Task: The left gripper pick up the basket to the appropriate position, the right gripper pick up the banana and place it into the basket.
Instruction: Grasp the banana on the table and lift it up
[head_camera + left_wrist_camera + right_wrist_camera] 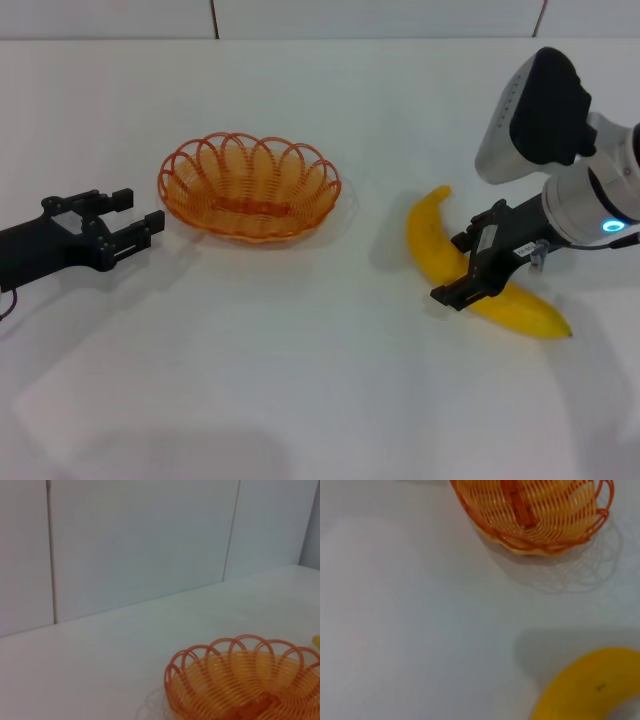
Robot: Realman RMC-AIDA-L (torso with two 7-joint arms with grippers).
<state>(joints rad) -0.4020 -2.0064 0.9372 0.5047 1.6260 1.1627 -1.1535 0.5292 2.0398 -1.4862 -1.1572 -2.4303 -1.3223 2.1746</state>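
The orange wire basket (249, 187) stands empty on the white table, left of centre; it also shows in the left wrist view (245, 680) and the right wrist view (535, 510). My left gripper (138, 210) is open, low over the table just left of the basket and apart from its rim. The yellow banana (430, 240) lies on the table at the right, and part of it shows in the right wrist view (590, 690). My right gripper (468, 258) is open and sits across the banana's middle, one finger on each side.
The white table (300, 380) stretches in front of both arms. A white panelled wall (300, 15) runs along the back edge. There is a stretch of bare table between the basket and the banana.
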